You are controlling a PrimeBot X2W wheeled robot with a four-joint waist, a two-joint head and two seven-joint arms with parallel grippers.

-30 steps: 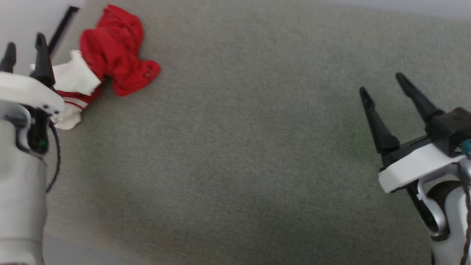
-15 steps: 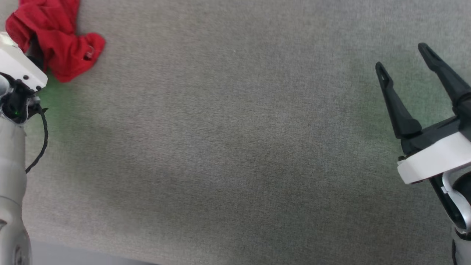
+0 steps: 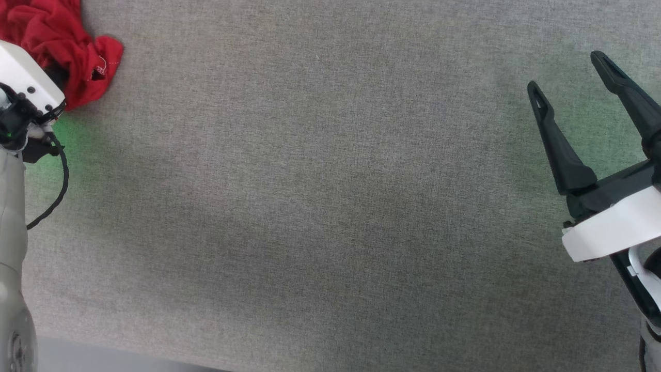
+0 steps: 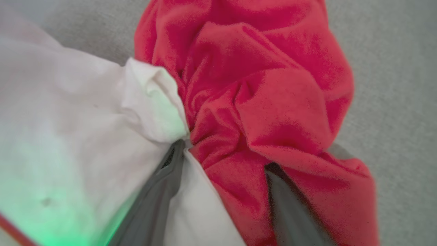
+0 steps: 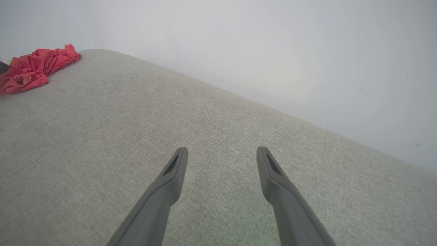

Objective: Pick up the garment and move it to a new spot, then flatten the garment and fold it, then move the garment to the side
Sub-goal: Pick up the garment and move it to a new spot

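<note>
The garment point(image 3: 51, 31) lies crumpled at the surface's point(image 3: 330, 181) far left corner. There the left gripper point(image 4: 225, 155), wide open, straddles its folds; the right gripper point(image 3: 564, 70), wide open, holds nothing.

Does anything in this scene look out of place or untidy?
Yes: the garment lies crumpled in a heap at the far left of the grey surface, the open left gripper pushed into its folds.

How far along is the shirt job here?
Nothing done: the shirt lies crumpled at the far left of the grey surface. In hand: the left gripper, open, straddles a bunch of it. The right gripper hovers open. Left: lift, move, flatten, fold, set aside.
</note>
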